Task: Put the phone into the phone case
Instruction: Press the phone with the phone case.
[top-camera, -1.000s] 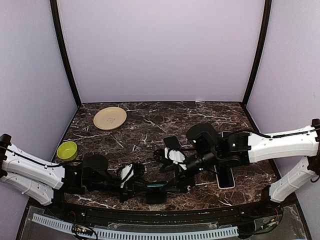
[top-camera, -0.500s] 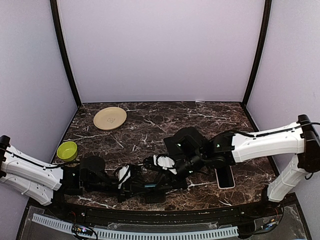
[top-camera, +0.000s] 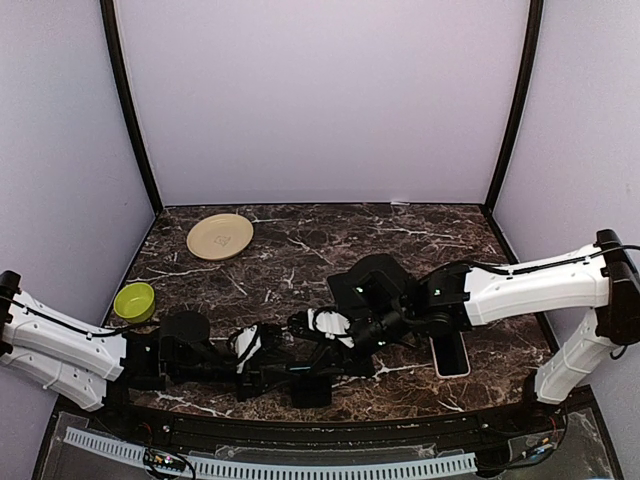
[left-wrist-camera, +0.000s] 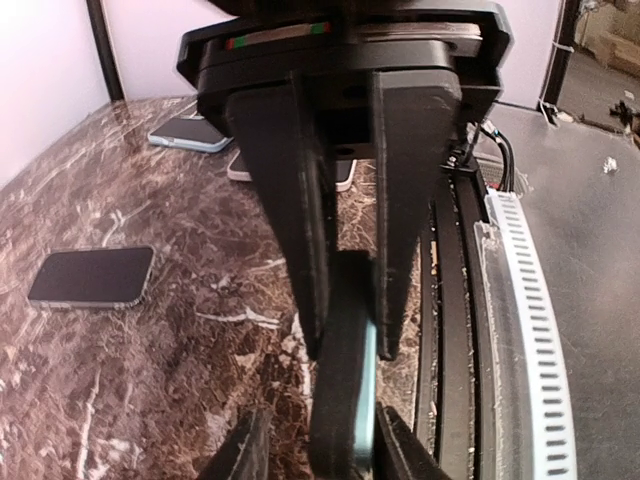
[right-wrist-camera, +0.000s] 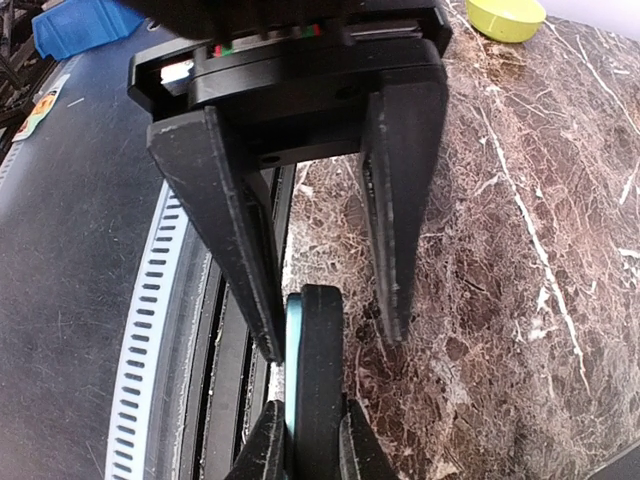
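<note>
Now left gripper, fingers ajar, newly astride phone case (right-wrist-camera: 315, 390) tight in right gripper (left-wrist-camera: 348, 345).

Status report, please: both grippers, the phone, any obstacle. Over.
Right fingers shut on black teal-edged slab, held on edge; phone or case, unclear. Left fingers straddle it, gap showing. Another black phone lies flat, well aside.

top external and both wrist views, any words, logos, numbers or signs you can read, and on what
No text is readable in any view.
tan plate: faint mark at its centre, too small to read.
sticker on the dark surface beside the table, right wrist view: coloured print, too blurred to read.
dark phone lying flat: blank screen, no text.
</note>
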